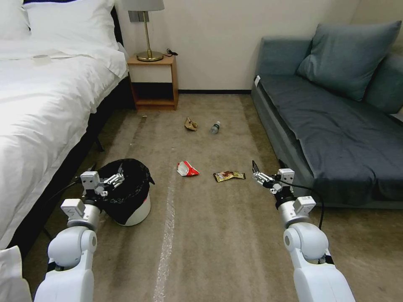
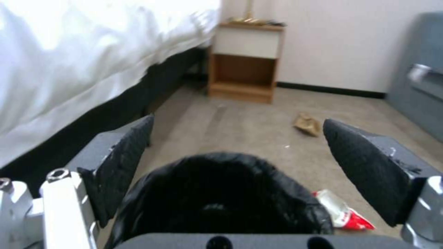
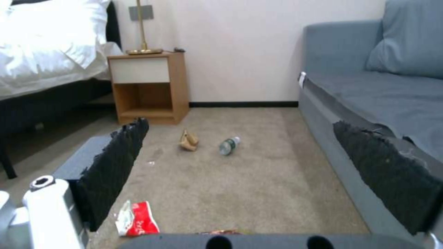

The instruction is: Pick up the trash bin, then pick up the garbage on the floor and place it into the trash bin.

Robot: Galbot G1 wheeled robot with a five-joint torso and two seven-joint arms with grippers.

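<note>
Four litter pieces face you on the carpet from the head camera: a red-and-white paper carton [image 1: 187,169], a gold-brown shiny wrapper [image 1: 228,175], a tan paper wad [image 1: 190,123] and a small clear plastic bottle [image 1: 215,127]. Your left hand [image 1: 119,179] hangs over the small round white bin with its black bag liner [image 1: 127,193]; its wrist camera shows its fingers [image 2: 129,159] spread above the liner. Your right wrist camera shows the right hand [image 3: 258,173] spread too, above bare carpet.
</note>
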